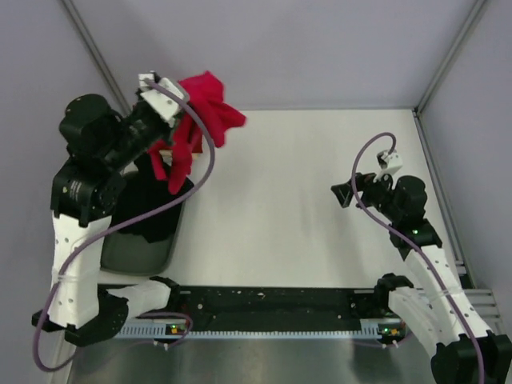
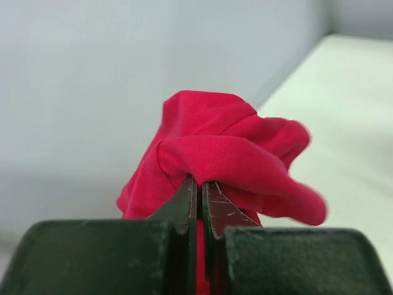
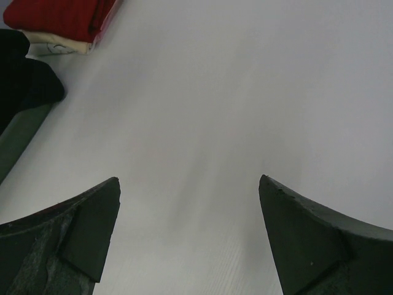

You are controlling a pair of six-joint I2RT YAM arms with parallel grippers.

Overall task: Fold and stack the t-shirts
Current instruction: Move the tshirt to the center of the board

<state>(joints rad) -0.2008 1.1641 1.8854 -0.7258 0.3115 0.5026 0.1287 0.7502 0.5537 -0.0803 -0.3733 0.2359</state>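
As it hovers, the left end effector (image 2: pixel 198 182) pinches a red t-shirt (image 2: pixel 228 150).

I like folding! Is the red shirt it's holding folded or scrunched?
Scrunched: the red shirt dangles in a wrinkly bunch from the left gripper.

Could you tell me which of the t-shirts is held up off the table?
The bunched red t-shirt pinched in the left gripper; the folded red t-shirt and the cream t-shirt beneath it lie stacked on the table.
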